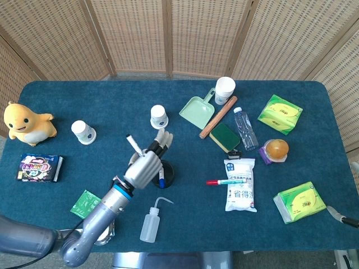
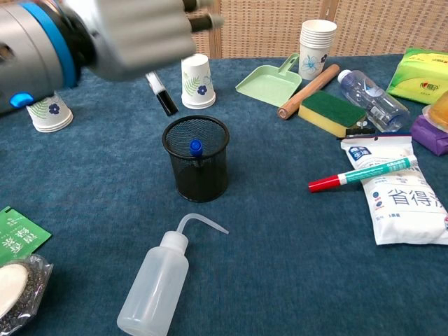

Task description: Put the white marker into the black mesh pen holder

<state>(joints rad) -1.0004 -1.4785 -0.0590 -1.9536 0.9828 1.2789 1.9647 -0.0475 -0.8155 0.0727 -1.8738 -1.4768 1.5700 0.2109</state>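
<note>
- The left hand (image 1: 147, 167) hangs above the counter (image 1: 50, 213) just left of the black mesh pen holder (image 2: 197, 159), covering only its left edge in the head view.
- Its fingers (image 1: 162, 141) are curled around the white marker (image 1: 133, 145), pinching it; the fingertips point toward 1 o'clock in the head view.
- In the head view the marker sticks out of the hand toward 11 o'clock. In the chest view its black-capped lower end (image 2: 164, 95) points down and hangs in the air just above the holder's rim at about 10 o'clock, not inside it.
- The right hand cannot be seen in the chest view; only its tip shows at the right edge of the head view.
- The pen holder stands upright near the middle of the counter; a blue-capped pen (image 2: 196, 148) leans inside it.
- A white squeeze bottle (image 2: 159, 281) with a bent spout lies on its side at 6 o'clock from the holder.
- An upturned paper cup (image 2: 197, 81) with a leaf print stands at 12 o'clock from the holder; a second one (image 2: 48, 113) stands at 9 to 10 o'clock, partly behind the arm.
- A stack of paper cups (image 2: 316, 45) stands upright at 1 o'clock, just beside a green dustpan (image 2: 270, 82).
- A red-capped marker (image 2: 361, 173) rests partly on a white packet (image 2: 405, 206) at 3 o'clock.
</note>
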